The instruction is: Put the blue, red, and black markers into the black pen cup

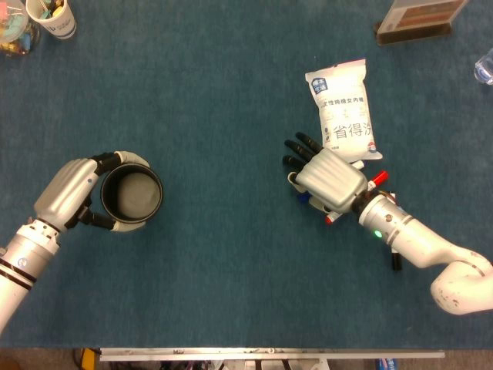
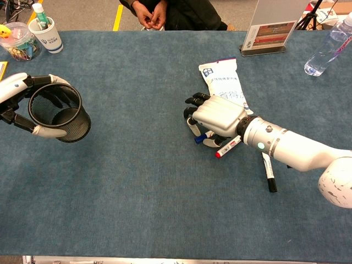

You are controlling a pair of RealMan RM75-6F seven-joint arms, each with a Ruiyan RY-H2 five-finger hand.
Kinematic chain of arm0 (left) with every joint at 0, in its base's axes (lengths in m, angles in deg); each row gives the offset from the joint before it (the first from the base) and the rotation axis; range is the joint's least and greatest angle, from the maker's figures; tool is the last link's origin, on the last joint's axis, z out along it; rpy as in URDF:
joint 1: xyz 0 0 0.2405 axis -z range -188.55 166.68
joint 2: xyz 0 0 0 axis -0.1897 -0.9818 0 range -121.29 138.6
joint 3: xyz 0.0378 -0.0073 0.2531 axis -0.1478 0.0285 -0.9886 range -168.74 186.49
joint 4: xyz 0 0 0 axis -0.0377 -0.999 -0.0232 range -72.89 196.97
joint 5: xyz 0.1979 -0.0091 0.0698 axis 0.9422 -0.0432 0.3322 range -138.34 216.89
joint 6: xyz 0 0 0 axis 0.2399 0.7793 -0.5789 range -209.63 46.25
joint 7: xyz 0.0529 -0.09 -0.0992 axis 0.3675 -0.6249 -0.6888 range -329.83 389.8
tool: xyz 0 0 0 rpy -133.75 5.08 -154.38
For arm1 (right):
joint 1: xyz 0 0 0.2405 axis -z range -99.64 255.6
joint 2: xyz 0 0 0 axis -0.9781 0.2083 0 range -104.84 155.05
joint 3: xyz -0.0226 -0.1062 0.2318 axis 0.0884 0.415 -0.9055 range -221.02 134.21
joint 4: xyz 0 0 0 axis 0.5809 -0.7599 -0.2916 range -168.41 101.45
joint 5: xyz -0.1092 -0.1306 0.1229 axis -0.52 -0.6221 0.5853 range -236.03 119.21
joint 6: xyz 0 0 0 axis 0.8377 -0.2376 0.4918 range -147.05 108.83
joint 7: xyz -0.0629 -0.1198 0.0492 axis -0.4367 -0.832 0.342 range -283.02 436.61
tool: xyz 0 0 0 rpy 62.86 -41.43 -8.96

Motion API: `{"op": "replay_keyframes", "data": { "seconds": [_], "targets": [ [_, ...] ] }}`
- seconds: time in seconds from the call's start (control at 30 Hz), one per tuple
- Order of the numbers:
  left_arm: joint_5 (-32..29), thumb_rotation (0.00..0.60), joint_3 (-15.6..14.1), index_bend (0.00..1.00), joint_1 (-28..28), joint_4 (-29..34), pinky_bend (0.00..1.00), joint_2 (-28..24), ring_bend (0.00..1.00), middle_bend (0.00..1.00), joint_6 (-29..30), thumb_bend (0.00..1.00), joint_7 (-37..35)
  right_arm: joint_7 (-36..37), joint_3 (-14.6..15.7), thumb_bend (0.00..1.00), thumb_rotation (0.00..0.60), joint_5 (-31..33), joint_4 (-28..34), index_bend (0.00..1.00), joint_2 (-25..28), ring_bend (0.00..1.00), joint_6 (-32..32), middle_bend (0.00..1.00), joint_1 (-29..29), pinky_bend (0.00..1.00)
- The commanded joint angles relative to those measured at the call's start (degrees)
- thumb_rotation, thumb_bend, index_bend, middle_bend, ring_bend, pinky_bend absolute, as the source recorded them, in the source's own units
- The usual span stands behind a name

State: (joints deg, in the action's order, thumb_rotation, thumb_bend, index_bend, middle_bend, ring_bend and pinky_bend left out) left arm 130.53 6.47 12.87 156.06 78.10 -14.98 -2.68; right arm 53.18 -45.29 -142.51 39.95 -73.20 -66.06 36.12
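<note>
The black mesh pen cup point(image 2: 58, 113) stands upright at the left, and my left hand point(image 2: 14, 91) holds it by the rim, fingers wrapped around its wall. On the right, my right hand point(image 2: 217, 116) lies palm down over the blue marker point(image 2: 201, 138), whose tip pokes out between a finger and the thumb. The fingers are partly curled, closing on the marker. The red marker point(image 2: 228, 147) lies on the table partly under the wrist. The black marker point(image 2: 268, 171) lies beside the right forearm. In the head view the cup point(image 1: 131, 193) looks empty.
A white pack of disposable underwear lies just beyond the right hand's fingers. A sign stand point(image 2: 267, 33) and a water bottle point(image 2: 330, 49) stand at the far right. A paper cup point(image 2: 47, 33) and a clear tub point(image 2: 19, 41) stand at the far left.
</note>
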Motion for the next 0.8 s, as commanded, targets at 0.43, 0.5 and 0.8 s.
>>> {"op": "replay_keyframes", "data": {
  "seconds": [0.43, 0.5, 0.8],
  "targets": [
    [-0.78, 0.6, 0.71, 0.32, 1.37, 0.64, 0.34, -0.28, 0.34, 0.35, -1.52, 0.06, -1.23, 7.8, -2.95, 0.3, 0.6, -0.69, 7.04, 0.65, 3.67, 0.03, -5.46, 0.3, 0.21, 0.06],
    [-1.27, 0.6, 1.05, 0.32, 1.87, 0.84, 0.34, -0.34, 0.34, 0.35, -2.25, 0.06, -2.08, 10.06, -4.06, 0.3, 0.6, -1.6, 9.64, 0.66, 5.24, 0.04, -7.57, 0.31, 0.34, 0.06],
    [-2.24, 0.6, 2.09, 0.32, 6.07, 1.62, 0.34, 0.0, 0.34, 0.35, -8.54, 0.06, -4.97, 27.25, -10.23, 0.3, 0.6, -2.1, 23.49, 0.66, 12.43, 0.06, -12.7, 0.31, 0.22, 0.06]
  ]
}}
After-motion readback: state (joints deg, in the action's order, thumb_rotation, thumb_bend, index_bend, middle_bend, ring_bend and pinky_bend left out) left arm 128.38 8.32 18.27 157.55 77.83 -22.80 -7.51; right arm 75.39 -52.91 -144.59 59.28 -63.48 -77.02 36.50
